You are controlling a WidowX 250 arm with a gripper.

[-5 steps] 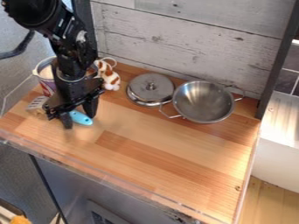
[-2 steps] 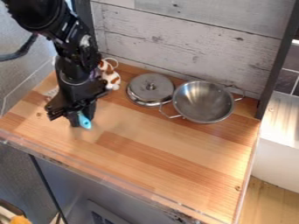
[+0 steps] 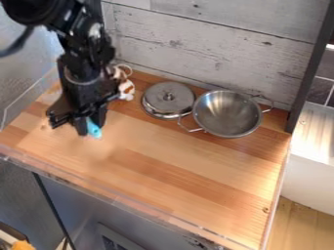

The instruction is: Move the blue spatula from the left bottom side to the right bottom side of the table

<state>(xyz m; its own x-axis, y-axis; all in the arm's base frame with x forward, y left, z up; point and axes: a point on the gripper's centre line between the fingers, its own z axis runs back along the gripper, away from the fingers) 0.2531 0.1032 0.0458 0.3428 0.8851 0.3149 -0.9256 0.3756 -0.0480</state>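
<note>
In front of the round, two-handled silver metal pan (image 3: 227,114), you see bare light-brown wooden tabletop (image 3: 189,171). Left of the pan and slightly nearer you, the black two-finger gripper (image 3: 91,129) is clenched on the blue-handled spatula (image 3: 95,131), the handle protruding between its fingers. Directly left of the pan, note the round metal lid (image 3: 168,97); farther left, the white-and-brown toy figure (image 3: 126,90). Behind the pan stands the whitewashed plank wall (image 3: 215,44).
</note>
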